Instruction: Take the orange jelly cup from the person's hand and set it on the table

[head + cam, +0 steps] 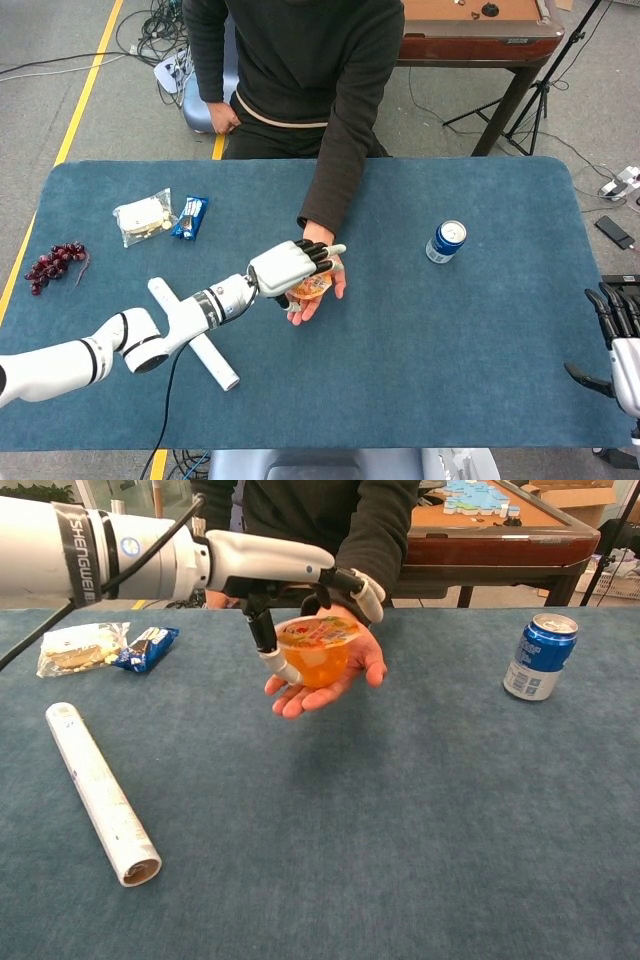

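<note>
The orange jelly cup [316, 655] with its printed lid [312, 287] lies in the person's upturned palm [345, 675], held above the middle of the table. My left hand [290, 268] reaches in from the left and arches over the cup. Its fingers [345, 580] curve over the lid toward the far side. The thumb [275, 662] stands against the cup's left wall. The cup still rests on the palm, and I see no closed grip on it. My right hand [622, 345] hangs at the table's right edge with its fingers apart and empty.
A blue can [446, 241] stands to the right of the person's hand. A white tube [100, 792] lies on the blue table [420, 810] at the front left. Snack packets [145, 215] and dark grapes [55, 265] lie far left. The person sits at the far edge.
</note>
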Action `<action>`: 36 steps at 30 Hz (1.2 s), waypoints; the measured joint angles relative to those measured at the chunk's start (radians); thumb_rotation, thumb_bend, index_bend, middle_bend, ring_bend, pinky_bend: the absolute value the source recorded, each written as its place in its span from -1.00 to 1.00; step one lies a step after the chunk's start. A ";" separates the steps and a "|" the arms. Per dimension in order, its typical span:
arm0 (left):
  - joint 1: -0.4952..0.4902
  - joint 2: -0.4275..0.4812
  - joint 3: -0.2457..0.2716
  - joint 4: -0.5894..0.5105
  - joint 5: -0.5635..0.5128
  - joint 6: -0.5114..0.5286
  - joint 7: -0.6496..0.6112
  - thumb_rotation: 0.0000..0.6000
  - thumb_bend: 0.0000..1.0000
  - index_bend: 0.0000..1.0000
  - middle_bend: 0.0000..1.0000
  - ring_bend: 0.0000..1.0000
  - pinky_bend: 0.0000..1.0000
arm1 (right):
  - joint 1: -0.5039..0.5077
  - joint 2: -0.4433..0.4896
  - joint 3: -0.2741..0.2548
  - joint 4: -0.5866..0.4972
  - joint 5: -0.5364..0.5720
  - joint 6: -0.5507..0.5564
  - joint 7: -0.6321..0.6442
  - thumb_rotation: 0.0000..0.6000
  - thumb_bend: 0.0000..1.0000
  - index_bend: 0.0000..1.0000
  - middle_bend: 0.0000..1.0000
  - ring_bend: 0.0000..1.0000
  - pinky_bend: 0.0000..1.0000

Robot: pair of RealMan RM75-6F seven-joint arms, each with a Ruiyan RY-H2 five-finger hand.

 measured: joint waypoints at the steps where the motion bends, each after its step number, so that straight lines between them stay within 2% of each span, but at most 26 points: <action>1: -0.001 -0.001 0.001 0.002 -0.003 0.000 0.000 1.00 -0.72 -0.49 -0.89 -0.69 -0.55 | 0.000 0.000 0.000 0.001 0.000 0.000 0.000 1.00 -0.90 -0.97 -0.99 -1.00 -0.89; 9: -0.015 -0.020 0.007 0.026 -0.030 0.006 0.007 1.00 -0.72 -0.37 -0.75 -0.49 -0.21 | -0.001 -0.003 0.001 0.003 0.001 -0.001 0.002 1.00 -0.90 -0.97 -0.99 -1.00 -0.89; 13: -0.019 -0.027 0.009 0.033 -0.038 0.013 0.006 1.00 -0.72 -0.27 -0.60 -0.32 -0.01 | -0.003 -0.003 0.001 0.004 0.003 -0.001 0.003 1.00 -0.90 -0.97 -0.99 -1.00 -0.89; 19: -0.023 -0.035 0.017 0.044 -0.040 0.023 -0.008 1.00 -0.72 -0.14 -0.44 -0.17 0.16 | -0.006 -0.004 0.002 0.008 0.005 0.000 0.006 1.00 -0.90 -0.97 -0.99 -1.00 -0.89; 28: -0.009 -0.003 0.025 0.037 -0.040 0.059 -0.038 1.00 -0.72 -0.10 -0.36 -0.12 0.24 | -0.005 -0.004 0.004 0.004 0.000 0.003 0.004 1.00 -0.90 -0.97 -0.99 -1.00 -0.89; 36: 0.057 0.073 0.042 0.006 -0.046 0.136 -0.060 1.00 -0.72 -0.10 -0.36 -0.13 0.24 | 0.001 -0.004 0.005 -0.002 -0.009 -0.001 -0.004 1.00 -0.90 -0.97 -0.99 -1.00 -0.89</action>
